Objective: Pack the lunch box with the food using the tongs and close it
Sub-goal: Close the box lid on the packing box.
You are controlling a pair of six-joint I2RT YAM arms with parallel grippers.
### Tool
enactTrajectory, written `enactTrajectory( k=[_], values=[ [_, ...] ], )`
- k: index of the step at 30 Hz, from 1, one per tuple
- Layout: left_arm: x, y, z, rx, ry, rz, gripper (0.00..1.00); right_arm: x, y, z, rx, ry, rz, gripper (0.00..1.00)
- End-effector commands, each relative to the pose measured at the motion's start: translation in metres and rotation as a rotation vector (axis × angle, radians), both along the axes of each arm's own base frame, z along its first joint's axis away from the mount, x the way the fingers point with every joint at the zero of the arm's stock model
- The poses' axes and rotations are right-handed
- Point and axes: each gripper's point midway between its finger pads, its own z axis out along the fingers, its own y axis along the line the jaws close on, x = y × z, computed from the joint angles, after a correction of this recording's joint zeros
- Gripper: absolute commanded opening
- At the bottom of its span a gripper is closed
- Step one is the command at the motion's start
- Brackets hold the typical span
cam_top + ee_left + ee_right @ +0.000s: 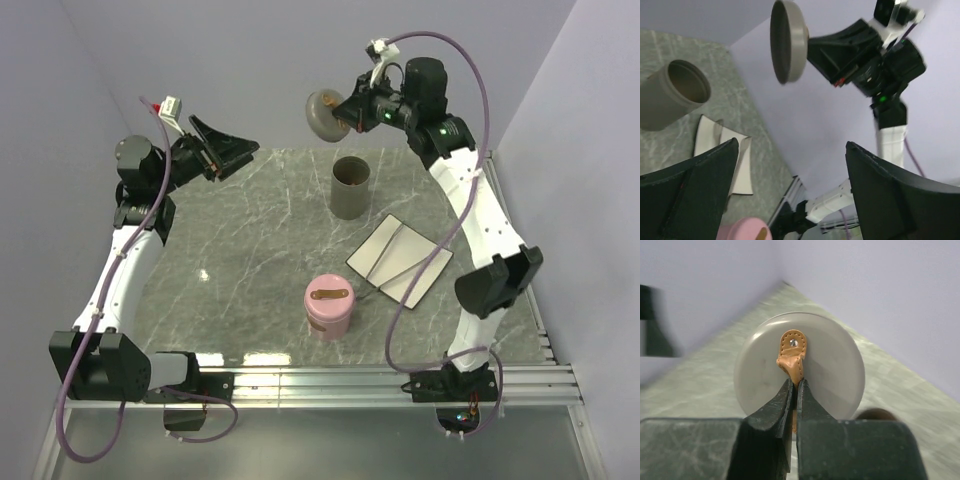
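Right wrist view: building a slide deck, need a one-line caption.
Right end effector shut on the tan strap of a round grey lid, marble table behind.

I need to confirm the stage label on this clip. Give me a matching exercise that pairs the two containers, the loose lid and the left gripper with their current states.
Things:
1. grey lid
2. grey container
3. pink container
4. left gripper

States:
A. standing upright, lid on
B. open, holding nothing
C. held up in the air
D. standing upright, no lid

Pairs: 1-C, 2-D, 3-A, 4-B
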Motion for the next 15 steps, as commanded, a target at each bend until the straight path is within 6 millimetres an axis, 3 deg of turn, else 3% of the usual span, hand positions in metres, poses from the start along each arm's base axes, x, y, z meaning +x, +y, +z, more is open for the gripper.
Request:
enactTrajectory(
  k=[1, 2, 8, 15],
  values=[
    [-0.007, 0.002, -0.004, 0.115, -0.065, 0.018, 0.97, 0.031, -0.044, -0.079, -0.328, 0.109, -0.15, 0.0],
    [-0.007, 0.002, -0.006, 0.125, -0.059, 0.016, 0.98, 0.039, -0.047, -0.095, -0.368, 0.13, -0.168, 0.0],
    [-0.011, 0.001, -0.013, 0.219, -0.079, 0.025, 0.99, 0.066, -0.067, -0.137, -0.539, 0.167, -0.237, 0.0],
    [-0.023, -0.006, -0.018, 0.192, -0.075, -0.017, 0.99, 0.073, -0.072, -0.182, -0.632, 0.237, -0.214, 0.0]
  ],
)
